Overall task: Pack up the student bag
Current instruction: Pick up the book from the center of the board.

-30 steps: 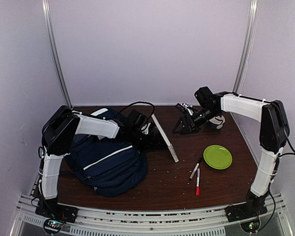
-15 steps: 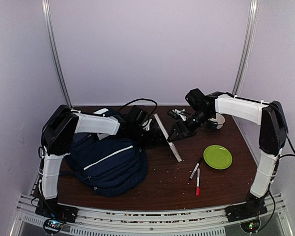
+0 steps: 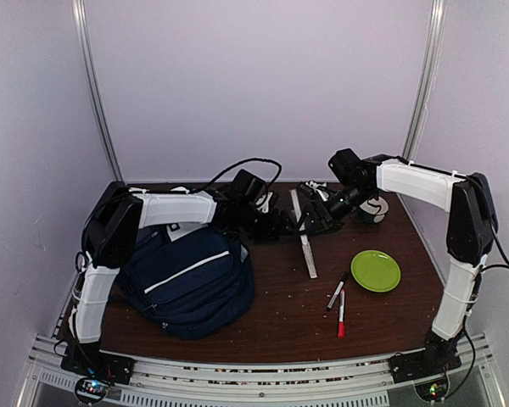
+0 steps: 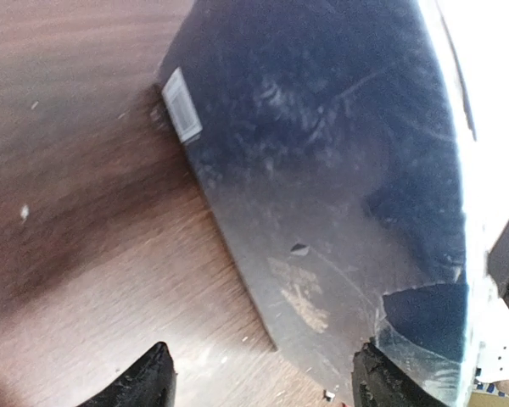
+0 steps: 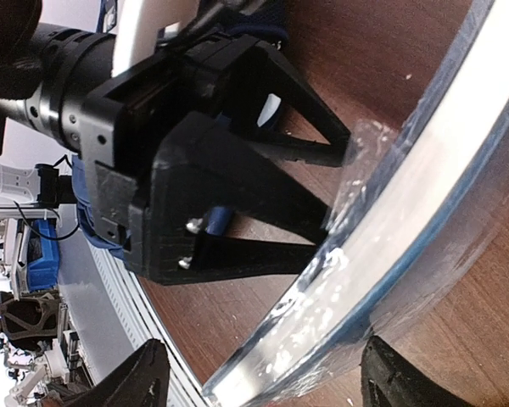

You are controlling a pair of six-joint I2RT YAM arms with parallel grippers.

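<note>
The student bag (image 3: 187, 280), navy with a white diagonal stripe, lies at the left of the table. A thin book (image 3: 305, 246) wrapped in clear plastic stands on its edge at the middle, between the two grippers. My left gripper (image 3: 280, 222) is open on its left side, and the left wrist view is filled by the book's dark cover (image 4: 339, 170) with a barcode sticker (image 4: 181, 116). My right gripper (image 3: 316, 216) is open on the right side. The book's white page edge (image 5: 407, 229) runs between its fingertips (image 5: 148, 373), and the left gripper (image 5: 220, 170) shows beyond it.
A green plate (image 3: 375, 270) lies at the right, with a dark pen (image 3: 336, 295) and a red pen (image 3: 341, 312) beside it. A small bowl (image 3: 374, 208) sits at the back right. The table (image 3: 288, 322) is dark wood, walled on three sides.
The book has swung from leaning left to nearly upright. My left gripper has reached further right, and my right gripper has moved left onto the book's edge. Both stay open.
</note>
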